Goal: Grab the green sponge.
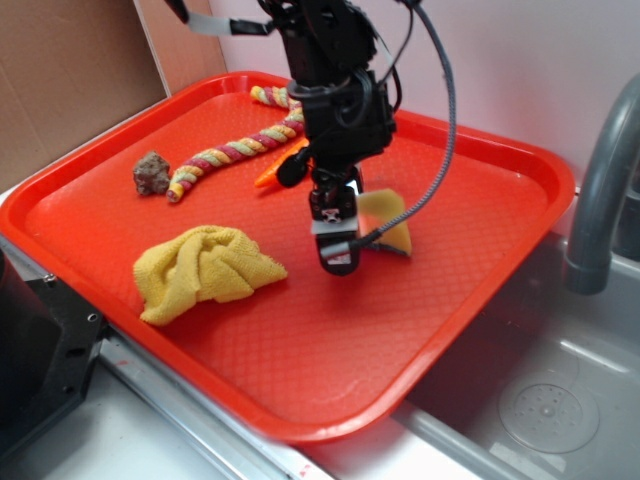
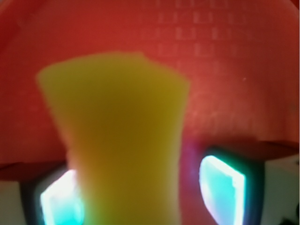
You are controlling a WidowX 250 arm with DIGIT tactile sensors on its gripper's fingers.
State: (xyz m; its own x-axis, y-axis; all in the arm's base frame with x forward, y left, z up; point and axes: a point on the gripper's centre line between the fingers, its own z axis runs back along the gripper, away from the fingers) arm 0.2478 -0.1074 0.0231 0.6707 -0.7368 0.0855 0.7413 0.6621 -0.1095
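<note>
The green sponge [image 1: 388,213] is a yellow foam wedge with a thin dark green layer along its lower edge. It stands on the red tray [image 1: 440,320] near the middle. My gripper [image 1: 336,252] is lowered right beside it, on its left front. In the wrist view the sponge [image 2: 122,131] fills the space between the two fingers of my gripper [image 2: 140,192]. The left pad [image 2: 58,199] touches it. A red gap shows between the sponge and the right pad [image 2: 224,187]. The jaws stand open around the sponge.
A folded yellow terry cloth [image 1: 205,265] lies at the tray's front left. A braided rope [image 1: 235,150], a brown rock [image 1: 152,172] and an orange piece [image 1: 276,172] lie at the back. A grey faucet [image 1: 600,190] and a metal sink [image 1: 545,405] are on the right.
</note>
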